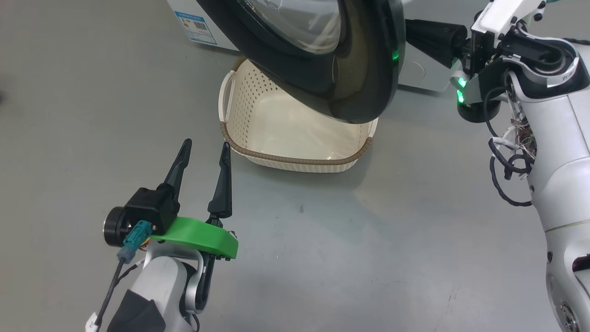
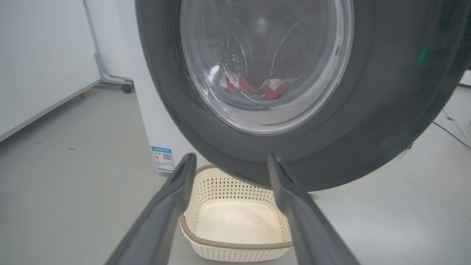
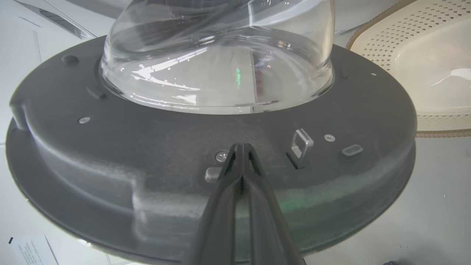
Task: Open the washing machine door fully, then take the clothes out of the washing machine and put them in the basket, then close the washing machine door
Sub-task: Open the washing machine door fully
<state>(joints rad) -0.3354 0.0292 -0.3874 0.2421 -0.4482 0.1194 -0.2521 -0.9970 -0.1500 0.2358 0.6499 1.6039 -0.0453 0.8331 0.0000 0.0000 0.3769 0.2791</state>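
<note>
A: Looking for the door (image 1: 368, 69)?
B: Hangs ajar above the basket (image 1: 295, 160), red clothes (image 2: 274, 88) behind its glass.
A: And the jaws?
B: Left gripper (image 1: 206, 144): spread wide, near the basket. Right gripper (image 3: 241, 147): pinched together at the door's inner face.

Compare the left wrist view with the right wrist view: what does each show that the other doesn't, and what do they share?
Left wrist view, not right: the outer face of the washing machine door, red and white clothes seen through its glass, the blue label, and the open left claw. Right wrist view, not left: the door's inner face with its latch hook and screws, and the shut right claw pointing at it. Both: the door's glass bowl and the empty basket.
</note>
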